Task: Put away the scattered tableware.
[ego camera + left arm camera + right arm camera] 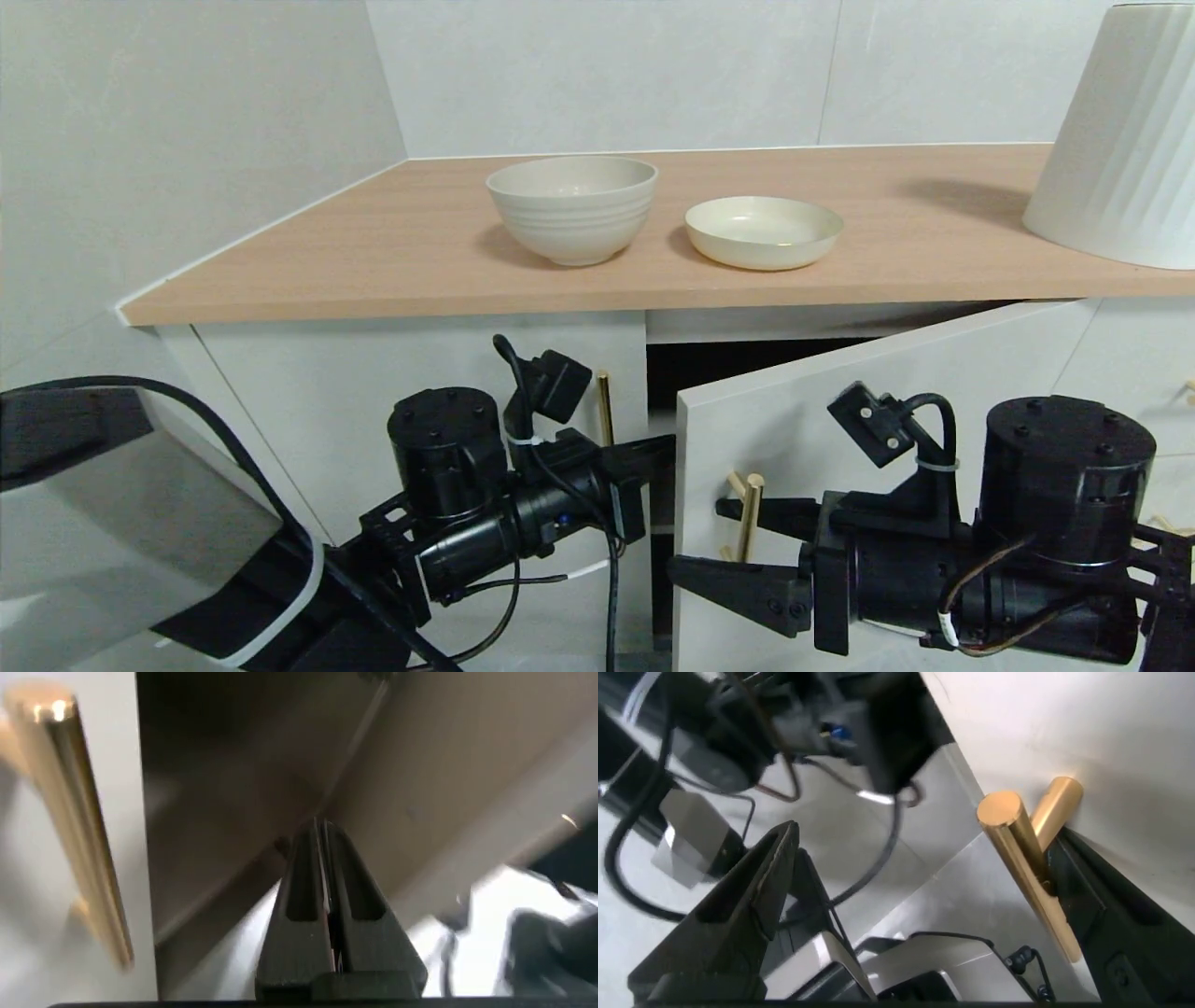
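Bowl [571,207], plate [764,231] on counter [373,261]. R gripper [695,537] jaws wide, straddling door handle [750,513]. L gripper [322,896] clenched, empty, at cabinet opening [747,359].

white ribbed shade [1120,140] on wooden counter [373,252], right end; tiled wall [607,65] behind

It is a home kitchen: wooden countertop [373,252], white cabinets [355,392] (brass bar handles [604,406]), tiled wall [607,65], bowl [571,207] and shallow dish [764,231].

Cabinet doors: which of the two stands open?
The right-hand door, swung outward, its gold handle inside the open right gripper. The left-hand door lies flush under the counter.
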Robot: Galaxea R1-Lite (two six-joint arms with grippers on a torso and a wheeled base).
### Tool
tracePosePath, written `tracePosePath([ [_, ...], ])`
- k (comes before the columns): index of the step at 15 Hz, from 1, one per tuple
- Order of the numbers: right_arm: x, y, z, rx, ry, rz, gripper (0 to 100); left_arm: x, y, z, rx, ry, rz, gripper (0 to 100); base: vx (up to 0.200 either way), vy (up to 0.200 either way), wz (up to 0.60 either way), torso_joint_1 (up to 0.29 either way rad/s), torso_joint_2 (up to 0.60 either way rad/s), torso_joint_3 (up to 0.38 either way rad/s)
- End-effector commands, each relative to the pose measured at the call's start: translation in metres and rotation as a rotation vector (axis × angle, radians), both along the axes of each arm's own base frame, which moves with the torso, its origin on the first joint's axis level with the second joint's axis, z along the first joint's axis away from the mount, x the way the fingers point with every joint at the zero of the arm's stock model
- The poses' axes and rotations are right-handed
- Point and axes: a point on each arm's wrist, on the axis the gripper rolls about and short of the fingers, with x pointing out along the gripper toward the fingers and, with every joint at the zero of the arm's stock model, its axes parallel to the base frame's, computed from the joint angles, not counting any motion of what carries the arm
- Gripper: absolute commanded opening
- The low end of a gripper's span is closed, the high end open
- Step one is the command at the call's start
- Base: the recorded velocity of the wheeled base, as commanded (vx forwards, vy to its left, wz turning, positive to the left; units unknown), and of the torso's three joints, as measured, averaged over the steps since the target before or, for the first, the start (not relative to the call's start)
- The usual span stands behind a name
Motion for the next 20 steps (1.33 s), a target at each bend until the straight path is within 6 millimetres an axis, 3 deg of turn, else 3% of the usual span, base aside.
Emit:
tracePosePath([
  [1,-0.003,-0.003,-0.004,-0.023,-0.012,0.002,100,0.008,-0.01,-0.006,0.007,0.008,-0.009,0,0.0,0.0,0.0,0.0,0.0,0.0],
  [8,-0.009,-0.014,0.001,-0.024,-0.053,-0.02,100,-0.004,-0.028,-0.008,0.011,0.019,-0.085,0,0.0,0.0,0.0,0.0,0.0,0.0],
  [15,0.007,-0.04,0.0,-0.143,-0.15,-0.126,100,-0.011,-0.029,0.0,0.0,0.002,-0.093,0,0.0,0.0,0.0,0.0,0.0,0.0],
  [16,0.003,-0.043,0.006,-0.147,-0.167,-0.129,100,-0.011,-0.029,0.0,0.0,0.002,-0.093,0,0.0,0.0,0.0,0.0,0.0,0.0],
  [19,-0.036,-0.076,0.052,-0.151,-0.162,-0.144,100,-0.011,-0.029,-0.001,0.0,0.004,-0.099,0,0.0,0.0,0.0,0.0,0.0,0.0],
  [20,-0.048,-0.086,0.059,-0.173,-0.137,-0.145,100,-0.011,-0.03,0.001,-0.003,0.001,-0.1,0,0.0,0.0,0.0,0.0,0.0,0.0],
])
